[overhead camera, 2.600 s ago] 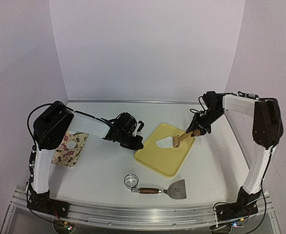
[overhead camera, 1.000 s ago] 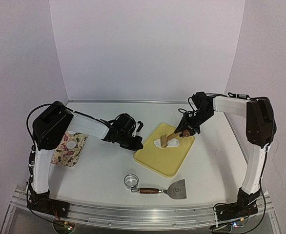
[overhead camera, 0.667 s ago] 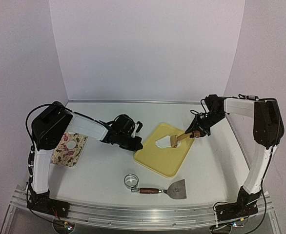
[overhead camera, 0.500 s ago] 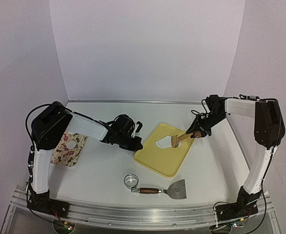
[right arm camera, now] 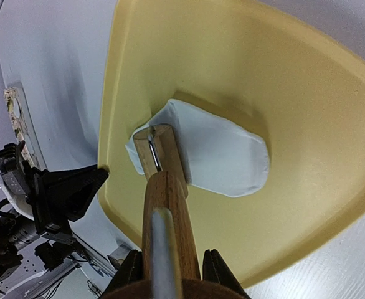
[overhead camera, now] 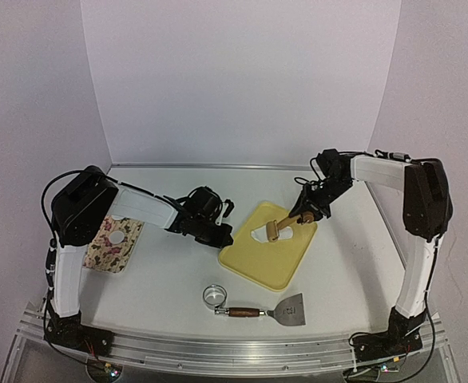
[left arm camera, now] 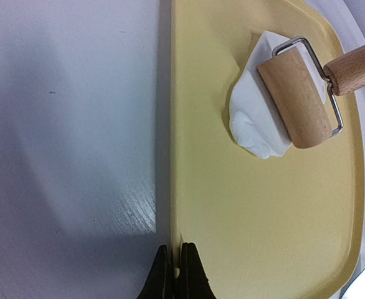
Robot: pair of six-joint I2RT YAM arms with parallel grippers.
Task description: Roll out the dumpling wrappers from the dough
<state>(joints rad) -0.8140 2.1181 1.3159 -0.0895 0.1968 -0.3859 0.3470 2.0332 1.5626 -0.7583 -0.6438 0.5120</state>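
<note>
A flattened white sheet of dough [overhead camera: 259, 234] [left arm camera: 250, 124] [right arm camera: 223, 156] lies on a yellow cutting board [overhead camera: 270, 263] [left arm camera: 251, 218] [right arm camera: 294, 93]. My right gripper [overhead camera: 307, 213] [right arm camera: 171, 254] is shut on the handle of a wooden roller [overhead camera: 273, 230] [left arm camera: 294, 96] [right arm camera: 161, 149], whose barrel rests on the dough's middle. My left gripper [overhead camera: 224, 238] [left arm camera: 172, 250] pinches the board's left rim, shut on it. A small white disc [overhead camera: 117, 237], seemingly a dumpling wrapper, lies on a floral mat [overhead camera: 106, 255] at the left.
A shiny metal ring cutter [overhead camera: 214, 295] and a wood-handled scraper [overhead camera: 288, 309] lie near the front edge, below the board. The left arm's link crosses over the floral mat's far end. White walls enclose the table on three sides.
The roller ran left over the dough, back right, and has now come left onto it again. The left gripper kept its hold on the board's rim without moving.
</note>
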